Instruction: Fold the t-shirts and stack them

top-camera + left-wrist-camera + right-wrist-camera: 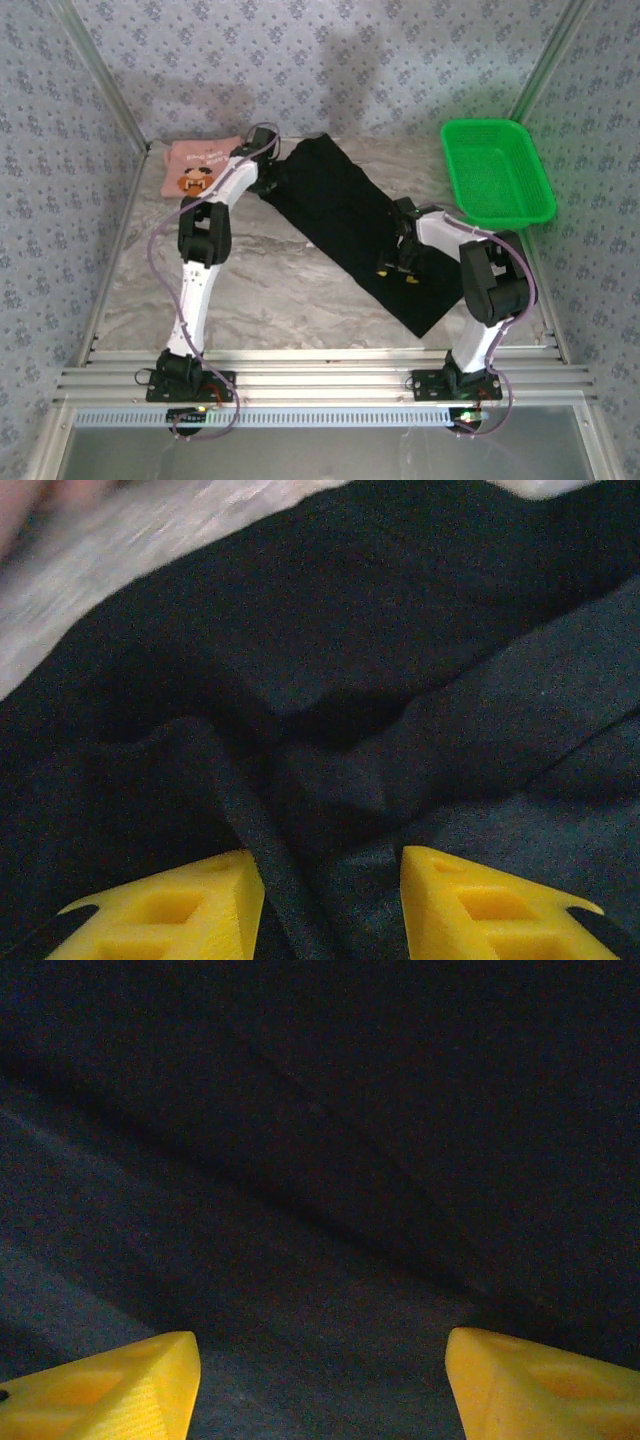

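Left tool (330, 865) down on far-left corner of black t-shirt (340, 215). Yellow fingers (200, 910) flank raised ridge of cloth; whether pinched or loose, cannot tell. Right tool (320, 1345) released, jaws wide, low over near-right part of same shirt. Shirt spread diagonally across worktop (270, 300); salmon-pink t-shirt (195, 168) at far-left corner, not stacked. Judged step: turning and straightening black shirt, already a long narrow strip. Next move needs shirt swung straight while still lying flat. Hard to make out: shirt edges in wrist views, cloth under left arm, gap between the shirts.
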Tool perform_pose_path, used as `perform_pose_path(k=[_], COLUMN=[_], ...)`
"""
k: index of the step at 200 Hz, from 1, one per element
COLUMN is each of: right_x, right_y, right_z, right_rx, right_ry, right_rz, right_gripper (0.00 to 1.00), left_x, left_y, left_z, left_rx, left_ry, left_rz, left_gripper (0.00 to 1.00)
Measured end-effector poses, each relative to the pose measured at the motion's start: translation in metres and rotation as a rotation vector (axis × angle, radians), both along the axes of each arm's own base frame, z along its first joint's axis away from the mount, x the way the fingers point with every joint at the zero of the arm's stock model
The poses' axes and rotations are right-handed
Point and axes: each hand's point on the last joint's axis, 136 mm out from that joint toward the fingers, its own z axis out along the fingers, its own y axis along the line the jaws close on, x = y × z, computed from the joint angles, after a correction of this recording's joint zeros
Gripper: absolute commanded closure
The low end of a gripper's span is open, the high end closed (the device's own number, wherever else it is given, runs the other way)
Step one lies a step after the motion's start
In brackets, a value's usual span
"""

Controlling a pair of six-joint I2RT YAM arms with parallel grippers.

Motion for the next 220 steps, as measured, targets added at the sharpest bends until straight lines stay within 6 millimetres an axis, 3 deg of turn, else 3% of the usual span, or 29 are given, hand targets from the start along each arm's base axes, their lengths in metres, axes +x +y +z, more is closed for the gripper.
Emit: perform_pose_path(k=[39,108,166,195,220], right_x=[-0.010,-0.020,-0.023,-0.035,-0.042], right_y=[0.028,0.080,0.139,0.177,0.195], right_z=[0.001,0.005,0.010,0.013,0.019], right_rx=[0.052,0.192,0.309,0.356,0.371], right_ry=[0.019,0.069,0.090,0.088,0.080], right_rz=[-0.013,-0.166,-0.282,-0.292,-0.284], right_gripper=[0.29,0.26,0.26,0.25,0.22], left_x=[0.040,0.067,0.092,0.097,0.099], left_y=[-0.023,-0.033,-0.042,-0.042,-0.040], left_z=[0.003,0.009,0.018,0.026,0.031], left_rx=[-0.038,-0.167,-0.316,-0.392,-0.451], left_ry=[-0.105,-0.202,-0.300,-0.316,-0.311], left_rz=[-0.062,-0.062,-0.069,-0.073,-0.065], left_gripper=[0.58,0.53,0.49,0.39,0.33])
